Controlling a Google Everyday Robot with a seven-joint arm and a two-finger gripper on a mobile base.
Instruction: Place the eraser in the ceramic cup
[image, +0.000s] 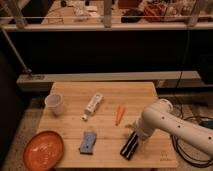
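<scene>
The eraser (130, 145), a black oblong block with a pale stripe, lies flat on the wooden table (107, 131) near its front right. My gripper (136, 133) hangs at the end of the white arm that reaches in from the right. It sits just above the eraser's far end, open, and the eraser still rests on the table. The ceramic cup (54, 103), small and white, stands upright near the table's left edge, far from the gripper.
An orange carrot (119, 114) lies just beyond the gripper. A white tube (93, 106) lies mid-table, and a blue-grey sponge block (87, 142) sits left of the eraser. An orange plate (44, 150) fills the front left corner. A dark railing stands behind the table.
</scene>
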